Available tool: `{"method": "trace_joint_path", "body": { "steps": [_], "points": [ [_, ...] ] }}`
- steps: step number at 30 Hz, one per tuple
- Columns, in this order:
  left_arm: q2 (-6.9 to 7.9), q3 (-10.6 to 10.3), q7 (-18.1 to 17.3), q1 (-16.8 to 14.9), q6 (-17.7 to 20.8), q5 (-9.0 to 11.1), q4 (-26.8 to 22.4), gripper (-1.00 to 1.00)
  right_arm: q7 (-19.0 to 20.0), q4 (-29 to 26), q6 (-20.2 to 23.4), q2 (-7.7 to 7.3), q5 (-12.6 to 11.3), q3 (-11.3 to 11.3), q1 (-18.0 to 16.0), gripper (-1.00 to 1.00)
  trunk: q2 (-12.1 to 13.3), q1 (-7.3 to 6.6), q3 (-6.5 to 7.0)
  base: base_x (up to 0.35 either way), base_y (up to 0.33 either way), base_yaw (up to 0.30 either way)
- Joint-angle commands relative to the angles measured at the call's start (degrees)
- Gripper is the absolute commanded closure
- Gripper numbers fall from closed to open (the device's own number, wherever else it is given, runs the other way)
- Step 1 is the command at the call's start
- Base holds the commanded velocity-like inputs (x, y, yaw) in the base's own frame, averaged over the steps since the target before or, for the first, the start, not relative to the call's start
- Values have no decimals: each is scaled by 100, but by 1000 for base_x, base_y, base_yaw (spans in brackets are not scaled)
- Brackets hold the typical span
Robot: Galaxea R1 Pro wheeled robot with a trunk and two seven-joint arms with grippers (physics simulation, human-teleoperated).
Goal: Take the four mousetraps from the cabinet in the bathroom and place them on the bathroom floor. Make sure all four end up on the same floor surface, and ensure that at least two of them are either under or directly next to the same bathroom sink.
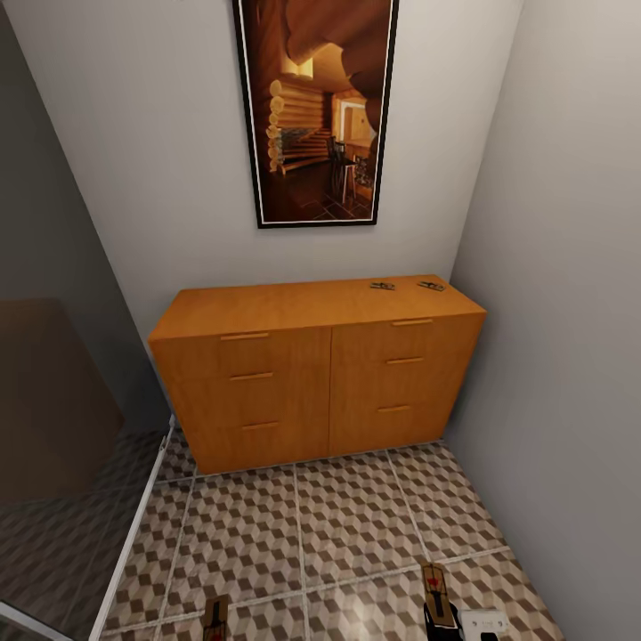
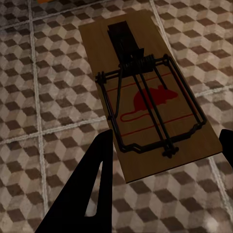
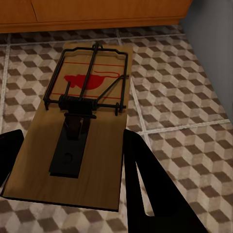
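Surroundings: a framed picture (image 1: pixel 316 107) hangs on the wall above the cabinet (image 1: pixel 316 374); grey walls close in beside it, nothing blocks its front.
Traps on cabinet: two mousetraps (image 1: pixel 383 286) and (image 1: pixel 431 286) lie on the cabinet top near its right end, apart from each other.
Left claw (image 2: pixel 162 160): fingers apart, flanking a trap (image 2: pixel 148 97) (contact cannot be told), held over the floor (image 2: pixel 43 97) before the cabinet.
Right claw (image 3: pixel 73 160): fingers apart along the sides of another trap (image 3: pixel 82 131), near the cabinet's foot.
Floor: cube-patterned tiles, pale grout.
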Motion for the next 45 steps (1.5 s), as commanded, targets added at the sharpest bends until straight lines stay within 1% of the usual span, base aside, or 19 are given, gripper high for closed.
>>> {"method": "trace_joint_path", "body": {
  "steps": [1, 15, 24, 45],
  "points": [
    [-5, -52, 16, -9, -32, 42, 23, 100, 2, 4, -19, 2, 40, -27, -4, 100, -3, -1, -5, -80, 0, 0],
    [-5, -54, 16, -9, -32, 42, 23, 100, 2, 12, -19, 2, 40, -25, -4, 100, -3, -1, -5, -285, 0, 0],
    [-5, -50, 16, -9, -32, 42, 23, 100, 2, 16, -28, 9, 41, -19, -4, 100, -3, -1, -5, -27, 0, 0],
    [-5, -52, 16, -9, -32, 42, 23, 100, -6, 16, -19, 21, 41, -19, -4, 100, -3, -1, -5, 0, 0, 270]
  ]
}}
